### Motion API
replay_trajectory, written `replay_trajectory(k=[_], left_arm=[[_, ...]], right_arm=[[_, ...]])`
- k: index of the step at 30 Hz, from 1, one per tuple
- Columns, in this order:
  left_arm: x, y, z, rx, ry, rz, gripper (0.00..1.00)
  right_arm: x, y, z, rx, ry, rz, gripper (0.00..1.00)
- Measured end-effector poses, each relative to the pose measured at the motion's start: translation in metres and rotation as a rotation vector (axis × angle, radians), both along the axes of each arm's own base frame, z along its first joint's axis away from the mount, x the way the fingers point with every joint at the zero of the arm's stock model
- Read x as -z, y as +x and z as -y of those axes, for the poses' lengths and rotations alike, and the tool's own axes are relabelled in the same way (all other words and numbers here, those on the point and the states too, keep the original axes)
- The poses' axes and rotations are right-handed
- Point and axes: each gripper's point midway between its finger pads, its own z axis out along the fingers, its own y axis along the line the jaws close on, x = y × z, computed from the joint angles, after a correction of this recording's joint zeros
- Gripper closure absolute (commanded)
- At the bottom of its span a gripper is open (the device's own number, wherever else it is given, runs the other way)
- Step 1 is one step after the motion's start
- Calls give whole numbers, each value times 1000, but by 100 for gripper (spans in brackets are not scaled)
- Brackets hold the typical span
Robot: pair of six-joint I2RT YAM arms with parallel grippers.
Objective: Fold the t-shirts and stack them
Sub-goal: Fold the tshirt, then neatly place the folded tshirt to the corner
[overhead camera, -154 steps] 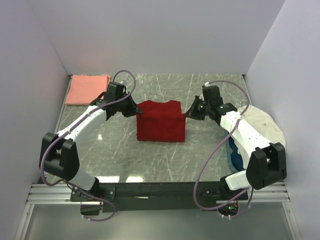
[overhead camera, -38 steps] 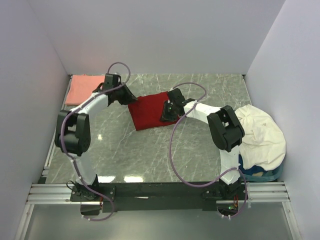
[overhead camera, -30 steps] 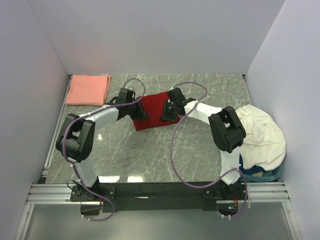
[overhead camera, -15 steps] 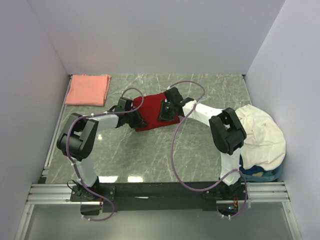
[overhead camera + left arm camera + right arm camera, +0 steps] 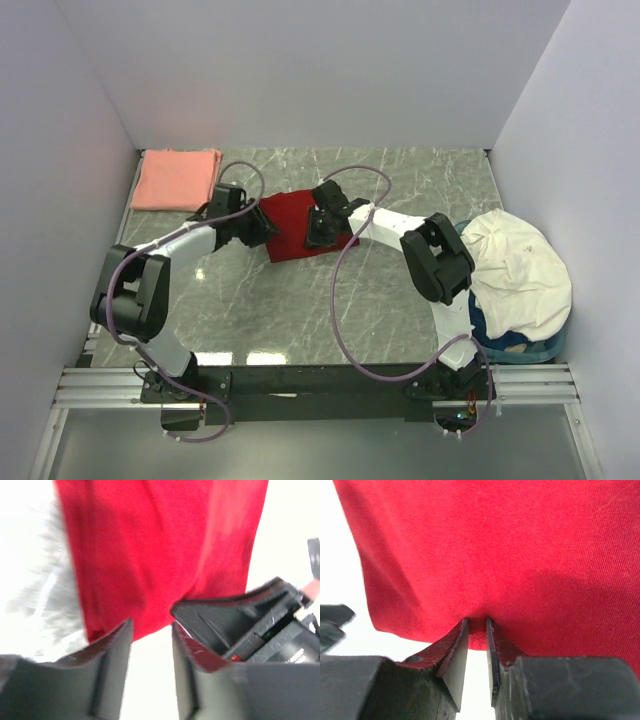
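Mid-table: folded deep red t-shirt (image 5: 290, 226), pinched on its right side by clenched right gripper (image 5: 476, 623); left gripper (image 5: 151, 628) at its left edge, fingers parted, released. Far left corner: folded salmon-pink t-shirt (image 5: 177, 178)

No writing, label, brand, number or sign is legible anywhere.

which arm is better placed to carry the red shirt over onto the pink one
Right, probably: the right tool pinches the red shirt at its edge, while the left tool stands open beside the cloth, gripping nothing. The pink shirt lies further left, though.
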Motion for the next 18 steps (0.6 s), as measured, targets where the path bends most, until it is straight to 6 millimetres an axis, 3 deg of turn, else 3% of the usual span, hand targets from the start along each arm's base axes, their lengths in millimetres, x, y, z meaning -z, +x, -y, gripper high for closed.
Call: replay_trajectory(k=[5,9,18], left_arm=[[4,10,-31,-77,8,-22,40],[17,17,-39,-97,15,-65,32],[40,42,-42,-101,49,-128,33]], right_arm=[[-1,-1,-3,-5,-9,11,72],[-1,-1,-4,-7,-8,11,72],[-3,-4,-7,-16,-6,11,72]])
